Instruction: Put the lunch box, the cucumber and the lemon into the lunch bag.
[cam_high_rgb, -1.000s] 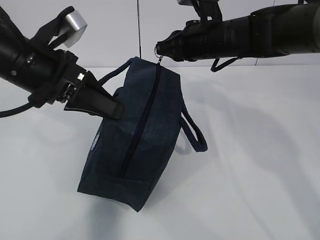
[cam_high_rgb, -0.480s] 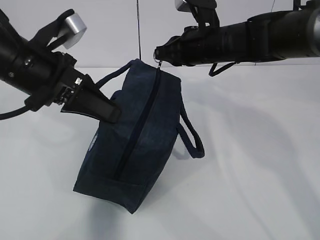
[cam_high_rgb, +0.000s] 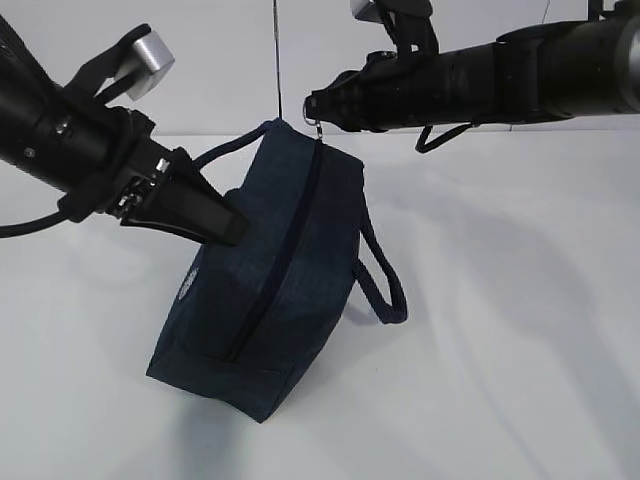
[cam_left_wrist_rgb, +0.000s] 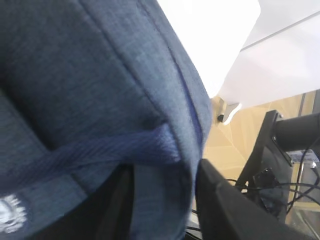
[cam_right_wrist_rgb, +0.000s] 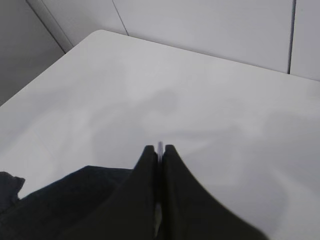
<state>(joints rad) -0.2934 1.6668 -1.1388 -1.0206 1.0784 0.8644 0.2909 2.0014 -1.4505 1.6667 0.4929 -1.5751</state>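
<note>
The lunch bag (cam_high_rgb: 275, 275) stands tilted on the white table (cam_high_rgb: 520, 330), its lower end resting on the surface and its upper end lifted toward the back. Its zipper (cam_high_rgb: 283, 247) runs closed along the upward face, one loop handle (cam_high_rgb: 385, 280) hangs off its right side, and a small white logo patch (cam_high_rgb: 187, 287) shows on its left side. The right gripper (cam_high_rgb: 316, 106) is clenched on the silver ring pull (cam_high_rgb: 319, 120) at the bag's raised end; in the right wrist view its fingers (cam_right_wrist_rgb: 170, 165) are pressed together around a thin bit of metal. The left gripper (cam_high_rgb: 222, 222) presses against the bag's left side; in the left wrist view navy fabric and a handle strap (cam_left_wrist_rgb: 105, 152) fill the space between its dark fingers (cam_left_wrist_rgb: 225, 205), and they are opening to let go of the cloth.
</note>
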